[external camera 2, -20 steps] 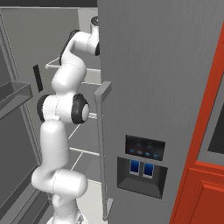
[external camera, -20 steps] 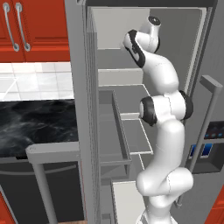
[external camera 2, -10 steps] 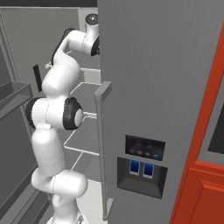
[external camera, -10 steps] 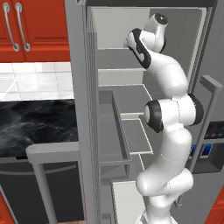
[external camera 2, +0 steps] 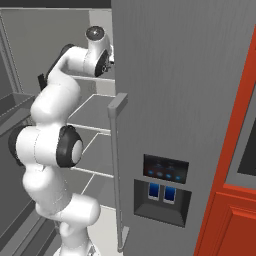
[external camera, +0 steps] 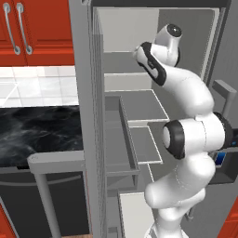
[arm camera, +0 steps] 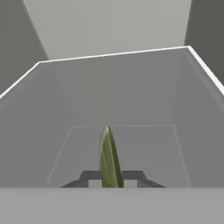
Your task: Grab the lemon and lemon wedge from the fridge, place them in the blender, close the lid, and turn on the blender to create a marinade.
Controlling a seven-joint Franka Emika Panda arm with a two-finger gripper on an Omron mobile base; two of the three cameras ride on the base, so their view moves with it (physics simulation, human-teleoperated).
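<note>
— Green-yellow, thin and upright: that is the lemon wedge seen edge-on in the hand view, standing between the two dark finger tips.

— So the gripper has it?

— Yes, its fingers are drawn nearly together and pinch the wedge by its lower end, with the pointed tip rising above them.

— Where is that, in the kitchen?

— Inside the fridge. Beyond the wedge in the hand view lies a bare grey shelf with a pale back wall behind it and darker walls to both sides.

— What do the base cameras show of the compartment?

— From the left base view the fridge door stands open, edge-on, with a grey door bin on its inner face. I see nothing lying in that bin. Flat grey shelves step down inside the fridge, and the white arm reaches up with its wrist at the upper shelves.

— And from the other side?

— The right base view has the closed fridge door in front, with a long grey bar handle and a dark dispenser panel with two blue spots. The arm bends in past the handle toward the upper shelf.

— Anything round the fridge?

— Red cabinets with metal handles, white tiles and a dark marbled counter to the left; a red cabinet to the right.
</note>
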